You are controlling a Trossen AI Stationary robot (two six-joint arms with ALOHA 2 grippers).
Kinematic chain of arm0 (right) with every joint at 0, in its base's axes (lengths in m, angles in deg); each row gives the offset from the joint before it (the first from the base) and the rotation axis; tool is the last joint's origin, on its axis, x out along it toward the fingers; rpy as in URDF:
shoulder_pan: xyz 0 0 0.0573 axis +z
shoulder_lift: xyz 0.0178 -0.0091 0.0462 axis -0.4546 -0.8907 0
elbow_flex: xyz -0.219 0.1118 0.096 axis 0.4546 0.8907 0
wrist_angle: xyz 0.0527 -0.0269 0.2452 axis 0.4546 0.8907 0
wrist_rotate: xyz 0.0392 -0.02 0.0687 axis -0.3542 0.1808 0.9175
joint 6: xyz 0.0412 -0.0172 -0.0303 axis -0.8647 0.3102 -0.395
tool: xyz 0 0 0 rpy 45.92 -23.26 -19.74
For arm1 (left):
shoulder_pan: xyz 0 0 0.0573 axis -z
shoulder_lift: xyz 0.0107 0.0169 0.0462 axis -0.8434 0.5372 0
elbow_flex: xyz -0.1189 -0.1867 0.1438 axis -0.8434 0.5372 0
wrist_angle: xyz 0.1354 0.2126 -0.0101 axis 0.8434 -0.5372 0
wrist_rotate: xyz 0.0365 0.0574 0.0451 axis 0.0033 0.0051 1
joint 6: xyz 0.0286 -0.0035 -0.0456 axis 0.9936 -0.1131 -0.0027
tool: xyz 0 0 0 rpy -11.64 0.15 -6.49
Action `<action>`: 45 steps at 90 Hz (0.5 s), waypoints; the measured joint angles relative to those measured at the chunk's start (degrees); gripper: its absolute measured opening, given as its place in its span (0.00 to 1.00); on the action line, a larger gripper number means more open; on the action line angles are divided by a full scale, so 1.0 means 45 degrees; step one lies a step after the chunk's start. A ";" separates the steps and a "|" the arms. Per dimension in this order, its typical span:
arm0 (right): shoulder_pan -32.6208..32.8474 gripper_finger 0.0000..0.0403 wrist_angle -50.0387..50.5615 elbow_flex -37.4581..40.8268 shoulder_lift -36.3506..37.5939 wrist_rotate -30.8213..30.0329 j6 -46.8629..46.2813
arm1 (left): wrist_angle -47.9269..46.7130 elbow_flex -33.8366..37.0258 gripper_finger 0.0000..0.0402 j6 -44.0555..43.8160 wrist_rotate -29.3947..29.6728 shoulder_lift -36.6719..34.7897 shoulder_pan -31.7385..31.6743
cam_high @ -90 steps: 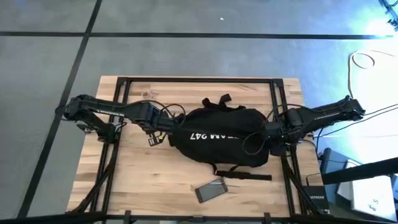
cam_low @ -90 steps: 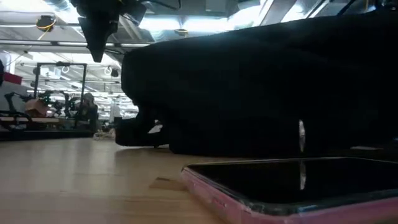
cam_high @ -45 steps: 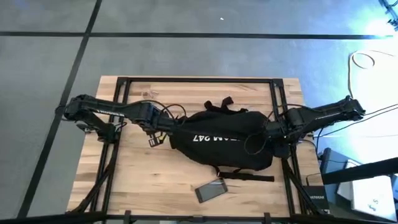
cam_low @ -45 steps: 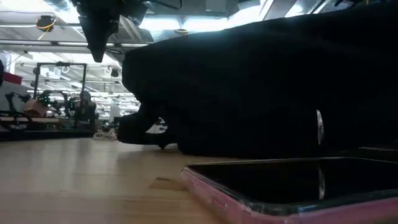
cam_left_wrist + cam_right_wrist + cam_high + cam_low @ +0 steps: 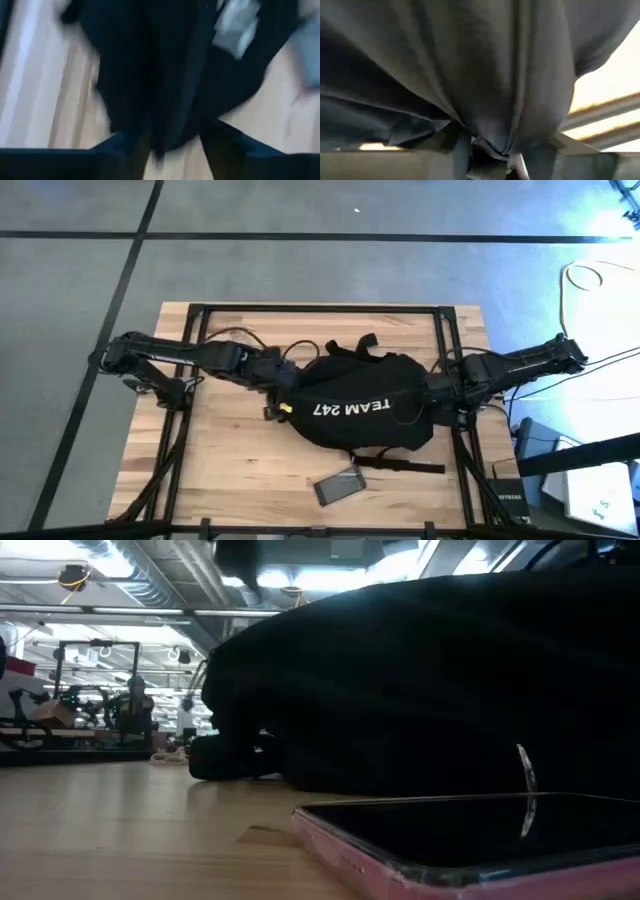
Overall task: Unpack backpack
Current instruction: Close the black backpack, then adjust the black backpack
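Note:
The black backpack [image 5: 355, 415] lies on its side in the middle of the wooden table, its white "TEAM 247" lettering [image 5: 351, 409] facing up. It fills the low view as a dark mound [image 5: 420, 690]. My left gripper [image 5: 278, 385] is open above its left end, and my right gripper [image 5: 428, 392] is shut on its right end. Loose straps lie on the table at its far side [image 5: 350, 345] and its near side [image 5: 400, 466]. My left gripper hovers over the black fabric [image 5: 170, 125] at the backpack's left end with its two fingers apart, coming from the table's left. The view is blurred, so the exact part cannot be told. My right gripper pinches a gathered fold of black fabric [image 5: 495, 135] at the backpack's right end between its two fingers, coming from the table's right. The fabric runs away from the fingers in drawn pleats.
A phone in a pink case [image 5: 339, 485] lies flat near the table's front edge, just in front of the backpack, and looms large in the low view [image 5: 470, 840]. The black table frame [image 5: 450, 330] runs along the sides. Bare wood [image 5: 220, 460] lies at the near left.
The backpack has shifted slightly right. My left gripper has gone toward the table's right and a little nearer, along with the backpack's left end. The near strap has slid slightly right.

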 joint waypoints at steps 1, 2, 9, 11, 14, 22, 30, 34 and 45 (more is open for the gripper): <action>0.0000 0.33 -0.0110 0.0000 0.0000 -0.0142 0.0025 | 0.0301 -0.0004 0.40 0.0119 0.0003 -0.0010 0.0063; 0.0000 0.34 -0.0219 0.0000 0.0000 -0.0279 0.0049 | 0.0607 -0.0005 0.41 0.0240 0.0001 -0.0021 0.0129; 0.0000 0.41 -0.0930 0.0000 0.0000 -0.1252 0.0162 | 0.2325 -0.0014 0.46 0.1225 -0.0060 -0.0119 0.0629; 0.0000 0.44 -0.1117 0.0000 0.0000 -0.1513 0.0218 | 0.2633 -0.0014 0.47 0.1492 -0.0083 -0.0127 0.0768; -0.0005 0.48 -0.1439 0.0000 0.0000 -0.1904 0.0400 | 0.3013 -0.0014 0.48 0.1849 -0.0075 -0.0127 0.0977; -0.0005 0.58 -0.2498 0.0000 0.0000 -0.3163 0.0650 | 0.3711 0.0185 0.50 0.2393 0.0274 -0.0127 0.1472; -0.0010 0.69 -0.3774 -0.0005 0.0000 -0.4595 0.1116 | 0.4245 0.0940 0.49 0.2461 0.0887 -0.0137 0.1907; -0.0010 0.73 -0.4536 0.0000 -0.0010 -0.5206 0.1361 | 0.4401 0.1404 0.49 0.2352 0.1068 -0.0123 0.2118; -0.0015 0.79 -0.6432 -0.0005 -0.0117 -0.6071 0.2320 | 0.6046 0.3315 0.48 0.2202 0.1129 0.0003 0.2789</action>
